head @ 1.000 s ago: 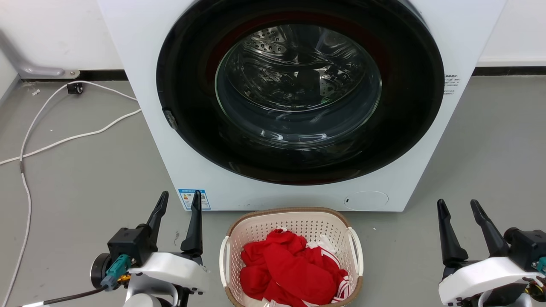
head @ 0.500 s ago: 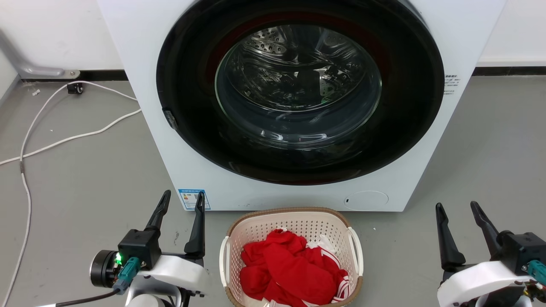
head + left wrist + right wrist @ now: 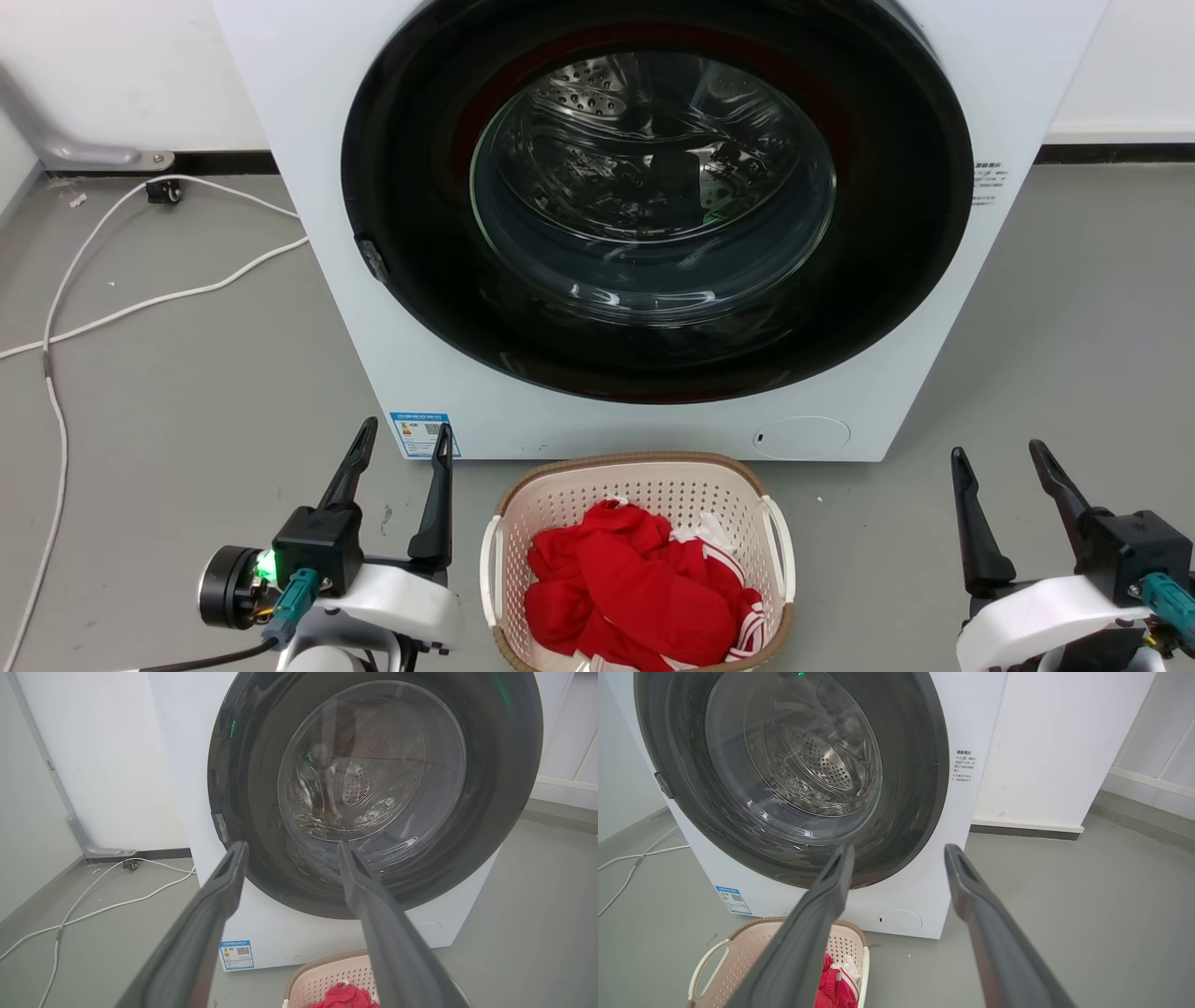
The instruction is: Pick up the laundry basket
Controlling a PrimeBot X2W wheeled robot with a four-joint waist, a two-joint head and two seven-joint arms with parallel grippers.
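Cream basket (image 3: 635, 487) sits on the floor (image 3: 187, 392), touching neither hand. Both are spread, the left hand (image 3: 407, 428) near it, the right hand (image 3: 996, 452) well apart.

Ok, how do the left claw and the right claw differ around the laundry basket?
The left claw sits close to the laundry basket, on its left; the right claw stands farther off on its right. The left claw's tips reach the blue label on the washing machine in the head view; the right claw's tips lie over the grey floor. Both are open and empty.
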